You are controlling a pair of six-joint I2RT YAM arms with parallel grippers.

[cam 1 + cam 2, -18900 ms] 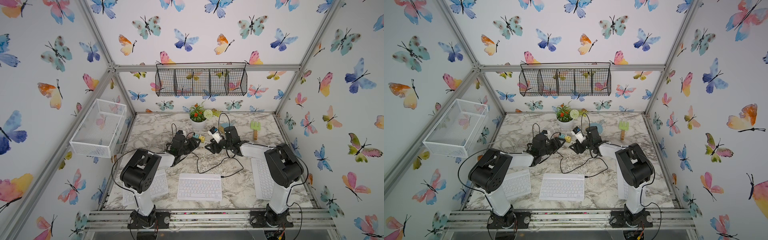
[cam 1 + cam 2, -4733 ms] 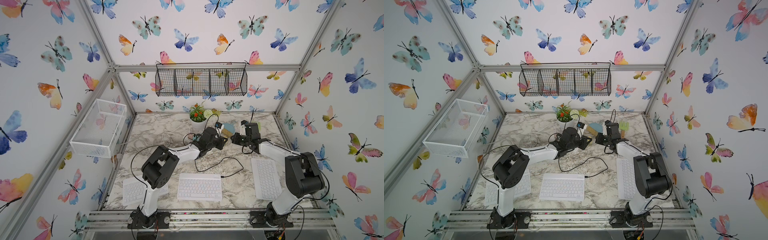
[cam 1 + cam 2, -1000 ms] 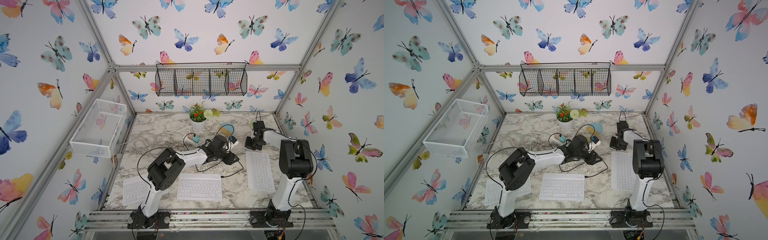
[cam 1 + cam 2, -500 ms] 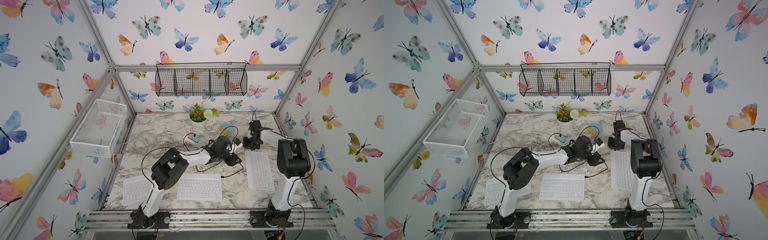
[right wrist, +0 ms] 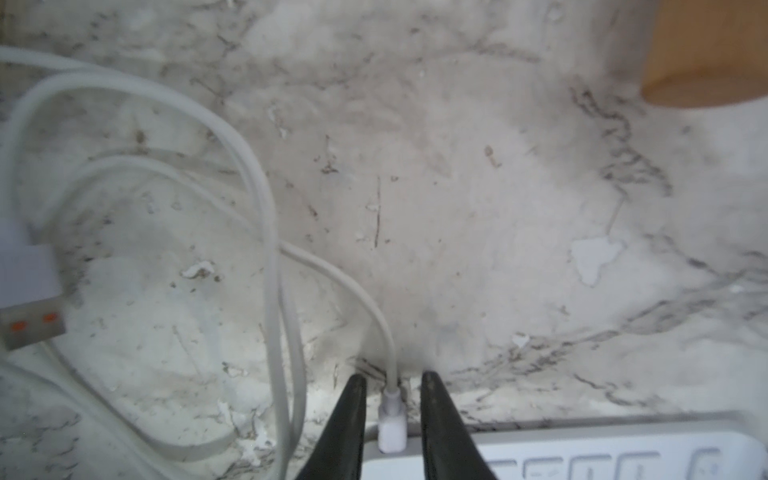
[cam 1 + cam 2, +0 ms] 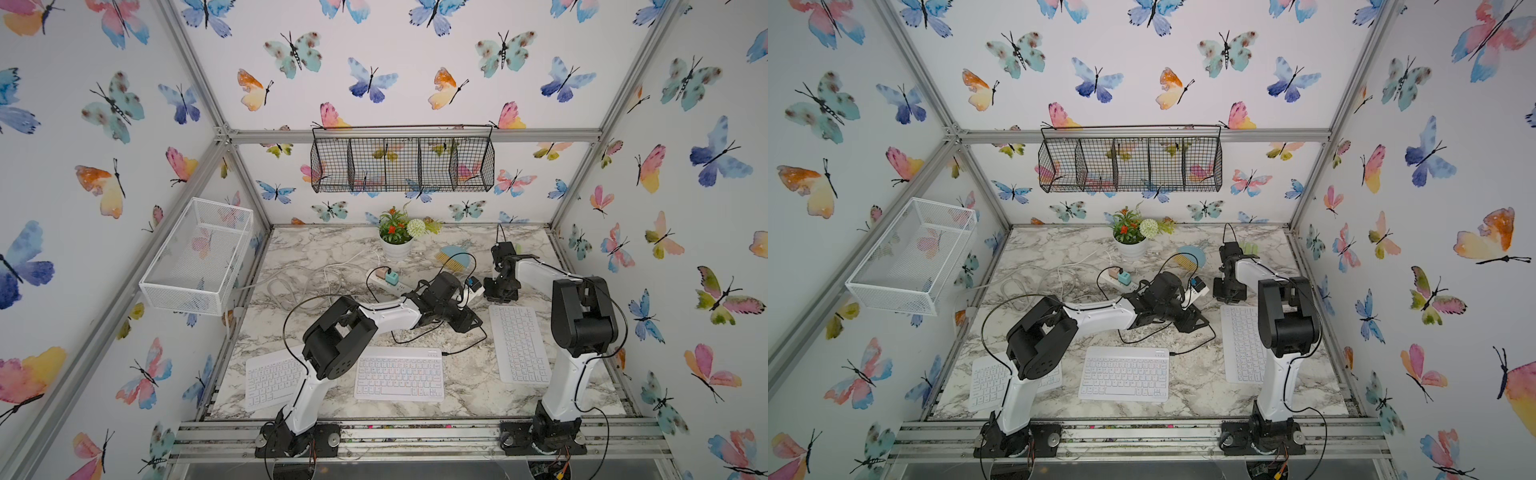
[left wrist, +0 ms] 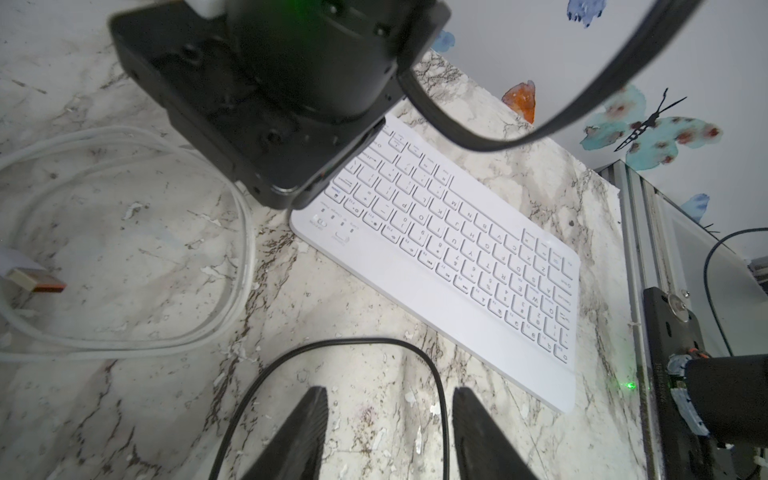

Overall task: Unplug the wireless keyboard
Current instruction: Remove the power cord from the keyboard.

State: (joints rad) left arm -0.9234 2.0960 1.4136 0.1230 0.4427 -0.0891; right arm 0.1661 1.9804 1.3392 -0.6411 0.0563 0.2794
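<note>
Right wrist view: right gripper (image 5: 393, 375) jaws are spread, white plug (image 5: 390, 432) straddled untouched at the edge of the wireless keyboard (image 5: 582, 449). Over the black cable (image 7: 353, 340) the left gripper (image 7: 389, 390) jaws are spread, nothing pinched. The wireless keyboard (image 6: 399, 374) lies close by the right jaws, cable apparently still plugged; unplugging judged undone.

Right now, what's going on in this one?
The right claw straddles a white plug seated in the wireless keyboard on the right, jaws slightly apart, not pinching it. The left claw hangs open above a black cable. The pastel-keyed keyboard lies untouched, a black lead at its corner.
</note>
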